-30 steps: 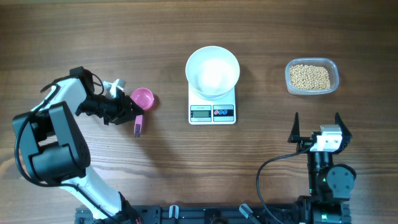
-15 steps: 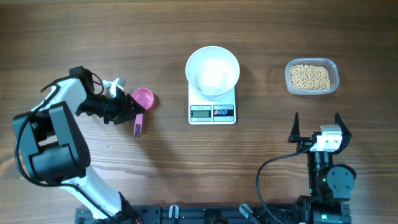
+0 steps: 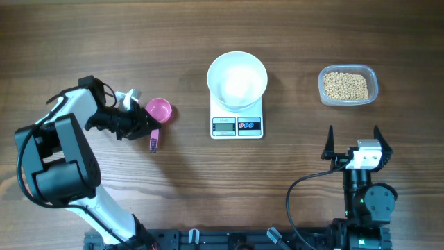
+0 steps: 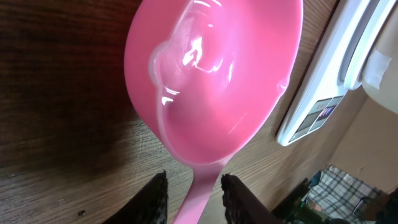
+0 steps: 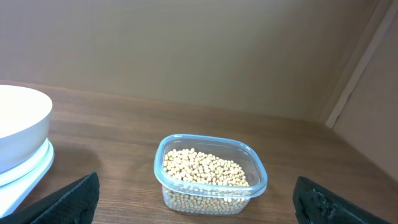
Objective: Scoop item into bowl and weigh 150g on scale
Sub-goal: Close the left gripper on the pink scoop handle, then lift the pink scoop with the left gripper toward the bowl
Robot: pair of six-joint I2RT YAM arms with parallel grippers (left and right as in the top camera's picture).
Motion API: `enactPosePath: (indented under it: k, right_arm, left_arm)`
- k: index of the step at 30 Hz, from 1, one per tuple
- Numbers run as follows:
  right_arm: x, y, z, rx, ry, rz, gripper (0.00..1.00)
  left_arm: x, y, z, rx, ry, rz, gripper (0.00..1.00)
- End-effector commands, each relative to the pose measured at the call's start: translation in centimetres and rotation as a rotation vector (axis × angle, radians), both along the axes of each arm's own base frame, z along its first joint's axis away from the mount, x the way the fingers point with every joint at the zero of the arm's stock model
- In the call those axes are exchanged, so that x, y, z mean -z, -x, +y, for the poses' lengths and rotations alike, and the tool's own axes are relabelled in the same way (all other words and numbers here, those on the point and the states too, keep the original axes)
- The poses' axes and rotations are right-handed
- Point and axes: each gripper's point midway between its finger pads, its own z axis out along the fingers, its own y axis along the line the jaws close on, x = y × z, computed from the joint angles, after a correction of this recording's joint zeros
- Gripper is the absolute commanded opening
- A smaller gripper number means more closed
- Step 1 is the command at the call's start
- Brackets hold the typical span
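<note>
The pink plastic scoop (image 4: 211, 81) is glossy, the table (image 3: 139, 42) matt grained wood, the container (image 5: 210, 139) clear plastic, the bowl (image 5: 25, 124) smooth.

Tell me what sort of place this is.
Likely a robot test bench staged for kitchen weighing, not a home kitchen: a left arm and a right arm at a wood-grain table, a scale carrying a white bowl, a tub of beans.
</note>
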Motion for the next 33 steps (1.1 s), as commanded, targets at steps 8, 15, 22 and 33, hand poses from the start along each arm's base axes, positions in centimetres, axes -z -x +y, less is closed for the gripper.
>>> enactPosePath:
  k: [8,15,22,33]
  right_arm:
    - [0.1,0.0,-0.1,0.008,0.003,0.001,1.00]
    - [0.1,0.0,-0.1,0.009,0.003,0.001,1.00]
    - [0.1,0.0,-0.1,0.008,0.003,0.001,1.00]
    - [0.1,0.0,-0.1,0.008,0.003,0.001,1.00]
  left_arm:
    - [-0.3,0.2,-1.0,-0.010,0.078,0.008,0.12]
    - [-2.0,-0.7,-2.3,-0.041,0.204,-0.029,0.04]
    - [-8.3,-3.2,-3.2,-0.199,0.574,-0.094,0.04]
    - [-16.5,-2.5,-5.2,-0.209,0.810,-0.153,0.04]
